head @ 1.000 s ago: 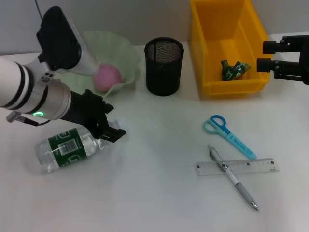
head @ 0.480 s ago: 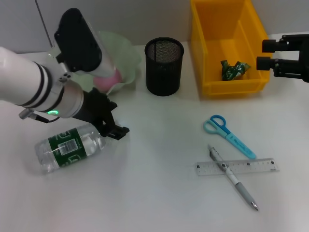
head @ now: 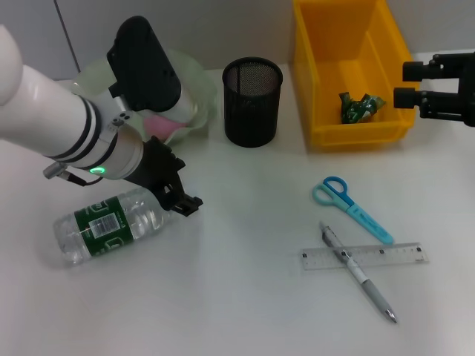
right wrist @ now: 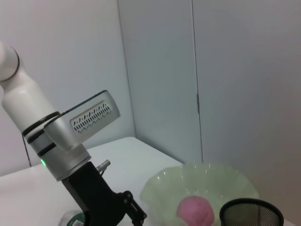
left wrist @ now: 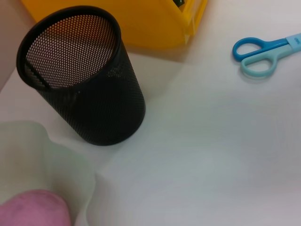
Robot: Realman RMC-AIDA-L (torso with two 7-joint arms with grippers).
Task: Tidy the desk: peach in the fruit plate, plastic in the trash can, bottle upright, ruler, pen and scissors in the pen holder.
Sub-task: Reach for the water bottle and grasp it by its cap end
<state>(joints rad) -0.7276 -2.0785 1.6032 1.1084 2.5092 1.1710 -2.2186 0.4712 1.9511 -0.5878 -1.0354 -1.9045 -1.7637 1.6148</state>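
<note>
Left arm: crept slightly right over last second; left tool [head: 182, 199] now past the bottle's cap end, centre-left of head view. Looks like lining up on the neck to stand it up.
Left tool state: fingers look apart, holding nothing.
Bottle [head: 110, 226]: lying flat on surface, lower left, just left of the tool.
Right tool [head: 415, 86]: parked upper right, fingers part open, holding nothing.
</note>
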